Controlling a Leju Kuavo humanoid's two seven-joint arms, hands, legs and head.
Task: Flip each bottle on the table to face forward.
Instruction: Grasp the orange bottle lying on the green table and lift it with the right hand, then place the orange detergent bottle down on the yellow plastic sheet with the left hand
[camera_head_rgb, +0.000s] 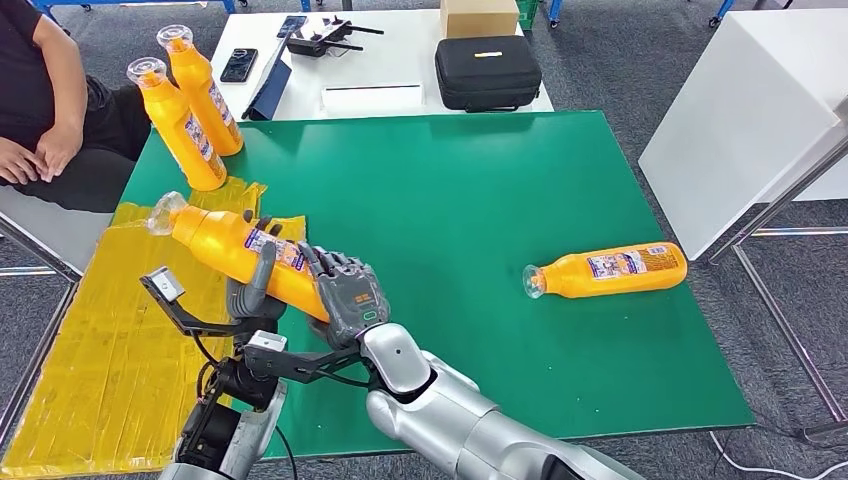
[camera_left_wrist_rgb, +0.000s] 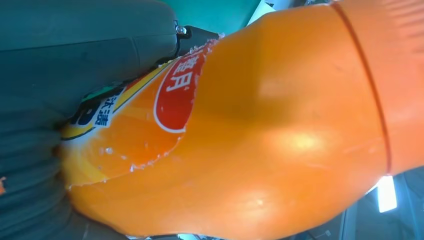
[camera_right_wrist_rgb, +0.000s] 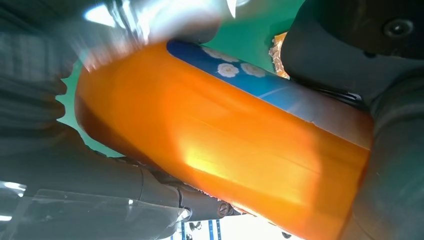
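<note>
Both hands, left hand (camera_head_rgb: 252, 290) & right hand (camera_head_rgb: 347, 300), grip tilted orange bottle (camera_head_rgb: 235, 250) over green mat (camera_head_rgb: 450, 210); another bottle (camera_head_rgb: 610, 270) lies on mat's right side.

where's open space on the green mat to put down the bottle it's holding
The middle of the green mat is bare, from the two standing bottles across to the lying bottle; so is the near edge right of the right hand. It is crowded at the left, where both hands hold the tilted bottle over the yellow sheet.
</note>
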